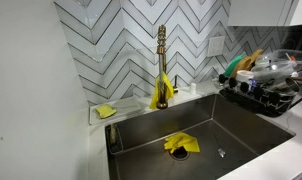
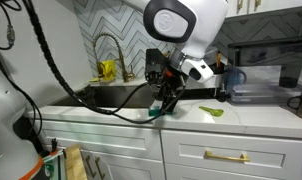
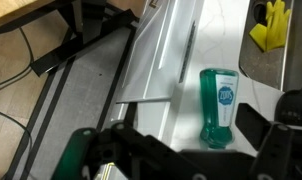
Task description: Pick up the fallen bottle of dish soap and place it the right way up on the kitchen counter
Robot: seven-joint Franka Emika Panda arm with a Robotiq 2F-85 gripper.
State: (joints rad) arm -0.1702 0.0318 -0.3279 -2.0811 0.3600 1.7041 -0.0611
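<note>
Gripper (image 3: 196,150): spread, astride lying dish soap bottle (image 3: 219,105), 6 o'clock.
Risk: rolling off kitchen counter (image 3: 211,40) edge through off-centre pinch.

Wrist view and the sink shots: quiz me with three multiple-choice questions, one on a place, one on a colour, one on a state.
1. Where is the dish soap bottle?
A. in the sink basin
B. on the kitchen counter
C. in the dish rack

2. What colour is the cloth hanging on the faucet?
A. yellow
B. red
C. white

3. How does the bottle sit?
A. upright
B. lying on its side
C. lifted in the air

Answers: 1 B, the white counter shows around it in the wrist view. 2 A, it is bright yellow in an exterior view. 3 B, its length lies flat along the counter.
</note>
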